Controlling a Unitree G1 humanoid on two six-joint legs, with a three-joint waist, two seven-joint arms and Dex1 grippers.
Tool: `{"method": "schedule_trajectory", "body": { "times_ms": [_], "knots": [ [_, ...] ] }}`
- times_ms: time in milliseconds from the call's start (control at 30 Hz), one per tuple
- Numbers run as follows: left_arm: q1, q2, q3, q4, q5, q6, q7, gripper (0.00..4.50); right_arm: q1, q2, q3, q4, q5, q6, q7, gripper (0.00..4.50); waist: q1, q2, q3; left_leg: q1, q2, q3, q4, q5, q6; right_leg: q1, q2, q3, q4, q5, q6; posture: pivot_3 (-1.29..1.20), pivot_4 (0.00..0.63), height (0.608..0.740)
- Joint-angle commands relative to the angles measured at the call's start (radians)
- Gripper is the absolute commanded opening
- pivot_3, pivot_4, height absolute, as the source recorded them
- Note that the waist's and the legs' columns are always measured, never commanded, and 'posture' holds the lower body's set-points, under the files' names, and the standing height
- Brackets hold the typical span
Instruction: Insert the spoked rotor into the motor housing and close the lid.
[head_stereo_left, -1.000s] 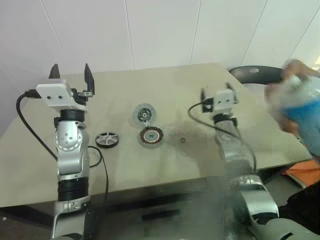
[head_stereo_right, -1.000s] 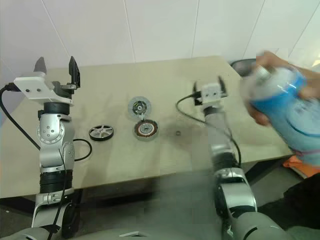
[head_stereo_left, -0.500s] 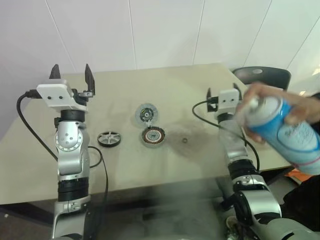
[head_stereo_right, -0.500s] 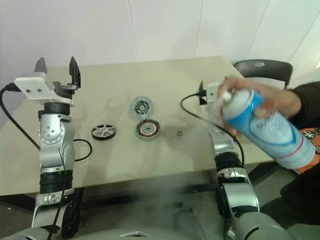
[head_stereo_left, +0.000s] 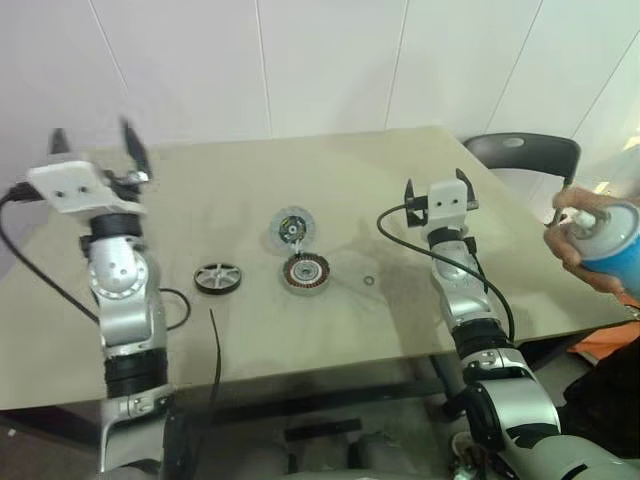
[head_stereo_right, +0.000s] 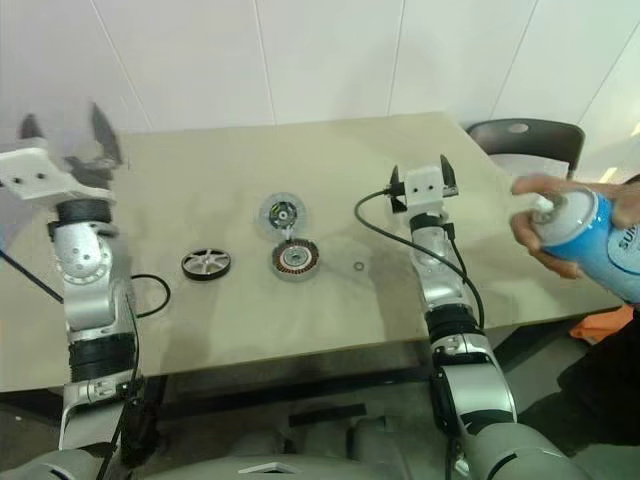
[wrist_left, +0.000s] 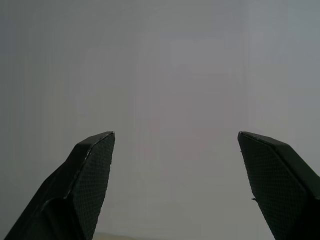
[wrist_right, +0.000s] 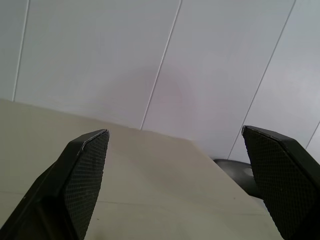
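Note:
The lid, a flat grey disc with a small hub, lies at mid-table. Just in front of it and touching it is the motor housing, round with copper coils. To their left lies the spoked rotor, a dark-rimmed round part with pale spokes. My left gripper is raised high over the table's left side, open and holding nothing, pointing at the wall. My right gripper stands upright over the right side of the table, open and holding nothing. Both are well away from the parts.
A small metal ring lies right of the housing. At the right edge, a person's hand holds a blue spray can. A black chair stands behind the table's right corner. Black cables trail from both arms.
The hand with the spray can has drawn back to the right and the mist has cleared. My left arm has swung left. The parts lie where they were.

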Motion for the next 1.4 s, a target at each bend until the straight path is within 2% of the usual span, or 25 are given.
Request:
{"method": "schedule_trajectory", "body": {
  "times_ms": [33, 167, 333, 400, 433, 567, 700, 800, 900, 967, 1133, 1400],
  "knots": [
    [-0.018, 0.021, 0.034, 0.006, 0.039, -0.011, 0.061, 4.18, -0.012, -0.001, 0.002, -0.014, -0.004, -0.016, 0.003, 4.44, 0.000, 0.000, 0.000, 0.000, 0.000, 0.000, 0.000, 0.000, 0.000, 0.000, 0.000, 0.000, 0.000, 0.000, 0.000, 0.00, 0.000, 0.740],
    [-0.009, 0.012, 0.013, 0.012, 0.038, -0.004, 0.061, 4.18, -0.007, -0.002, 0.003, -0.018, -0.004, -0.015, 0.008, 4.44, 0.004, 0.000, 0.000, 0.000, 0.000, 0.000, 0.000, 0.000, 0.000, 0.000, 0.000, 0.000, 0.000, 0.000, 0.000, 0.00, 0.000, 0.740],
    [0.087, -0.025, -0.242, -0.110, -0.145, 0.134, -0.307, 4.18, 0.000, -0.003, 0.004, -0.032, -0.008, -0.010, 0.005, 4.44, 0.003, 0.000, 0.000, 0.000, -0.001, 0.000, 0.001, 0.000, 0.000, 0.001, -0.001, 0.000, -0.001, 0.000, 0.000, 0.00, 0.000, 0.740],
    [0.165, 0.008, -0.377, -0.201, -0.196, 0.247, -0.468, 4.18, -0.002, -0.007, 0.001, -0.030, -0.008, -0.007, 0.000, 4.44, -0.002, -0.001, 0.000, -0.001, -0.002, 0.001, 0.002, 0.000, 0.000, 0.001, -0.001, 0.000, -0.001, 0.000, 0.000, 0.00, 0.000, 0.740],
    [0.194, 0.015, -0.404, -0.235, -0.222, 0.302, -0.501, 4.18, -0.001, -0.008, 0.000, -0.032, -0.007, -0.006, 0.000, 4.44, -0.007, 0.000, 0.000, -0.001, -0.002, 0.001, 0.001, 0.000, 0.000, 0.001, -0.001, 0.001, -0.001, 0.000, 0.000, 0.00, 0.000, 0.740],
    [0.183, 0.015, -0.331, -0.242, -0.243, 0.343, -0.461, 4.18, 0.005, -0.008, 0.002, -0.037, -0.009, -0.005, 0.002, 4.44, -0.030, 0.000, 0.000, 0.000, 0.001, 0.001, 0.000, 0.000, 0.000, -0.001, 0.001, 0.002, 0.001, 0.000, 0.000, 0.00, 0.000, 0.740],
    [0.128, -0.010, -0.250, -0.201, -0.192, 0.249, -0.374, 4.18, 0.009, -0.008, 0.003, -0.038, -0.013, -0.004, -0.003, 4.44, -0.030, 0.001, 0.000, 0.001, 0.002, 0.001, 0.000, 0.000, 0.000, 0.002, 0.004, 0.002, 0.006, 0.000, -0.001, 0.00, 0.000, 0.740],
    [0.028, -0.010, -0.126, -0.102, -0.067, 0.103, -0.171, 4.18, 0.005, -0.009, 0.003, -0.033, -0.013, -0.004, -0.002, 4.44, -0.027, 0.000, 0.001, 0.008, 0.001, 0.000, 0.002, 0.001, 0.000, 0.003, 0.004, 0.002, 0.008, -0.001, -0.001, 0.00, 0.000, 0.740],
    [-0.007, 0.065, -0.023, -0.006, 0.115, 0.045, 0.049, 4.18, 0.003, -0.013, 0.001, -0.028, -0.010, -0.007, 0.006, 4.44, -0.031, 0.000, 0.001, 0.014, 0.001, 0.002, 0.000, 0.001, 0.000, 0.007, 0.004, 0.003, 0.007, -0.002, 0.000, 0.00, 0.000, 0.740],
    [-0.007, 0.094, -0.003, 0.026, 0.173, 0.023, 0.108, 4.18, 0.000, -0.016, 0.000, -0.022, -0.008, -0.009, 0.009, 4.44, -0.030, 0.000, 0.001, 0.016, 0.001, 0.002, -0.003, 0.001, 0.000, 0.008, 0.004, 0.004, 0.005, -0.001, 0.000, 0.00, 0.000, 0.740],
    [0.005, 0.062, -0.027, 0.027, 0.152, 0.015, 0.098, 4.18, -0.007, -0.010, 0.005, -0.014, -0.011, -0.009, 0.010, 4.44, -0.008, -0.001, 0.000, 0.010, -0.002, -0.001, -0.002, 0.001, 0.000, 0.008, 0.000, 0.002, -0.001, 0.000, -0.001, 0.00, 0.000, 0.740],
    [0.028, 0.015, -0.090, 0.001, 0.009, 0.072, -0.081, 4.18, -0.011, 0.001, 0.017, -0.009, -0.009, -0.002, 0.028, 4.44, 0.000, -0.001, -0.001, -0.001, -0.002, -0.001, -0.002, 0.001, -0.001, -0.001, -0.001, 0.002, -0.002, 0.001, 0.001, 0.00, 0.000, 0.740]
  ]
}}
